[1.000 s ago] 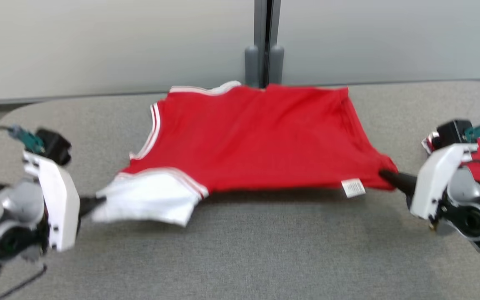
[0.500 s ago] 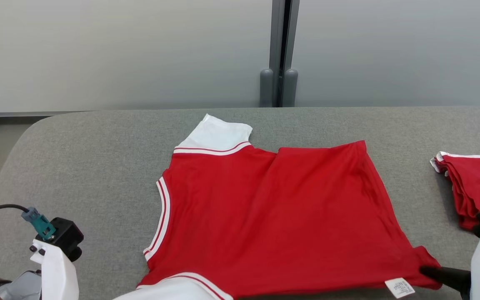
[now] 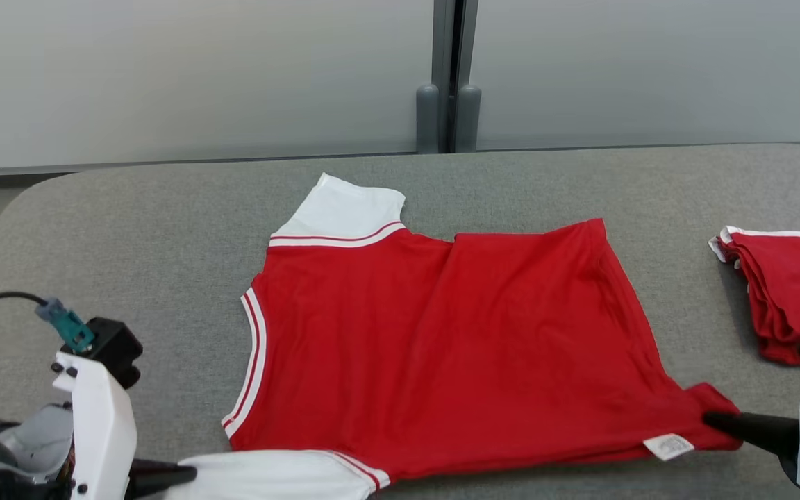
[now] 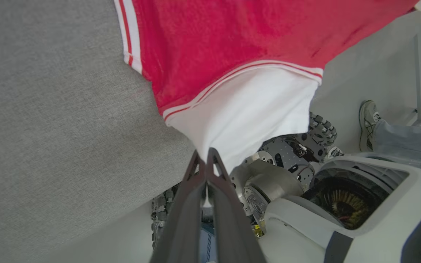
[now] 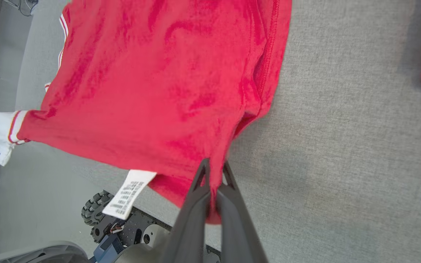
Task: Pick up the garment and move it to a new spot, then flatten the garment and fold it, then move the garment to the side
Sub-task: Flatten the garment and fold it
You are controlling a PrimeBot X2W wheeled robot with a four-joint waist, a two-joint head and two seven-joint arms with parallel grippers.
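Garment (image 3: 442, 333) spread; jaws clamp both near corners.

Head cam looks down across the tabletop (image 3: 129, 208); both wrist cams hug its near edge, close up, all sharing the garment (image 3: 442, 333).

The care tag (image 5: 127, 199) on the garment (image 3: 442, 333) is unreadable.
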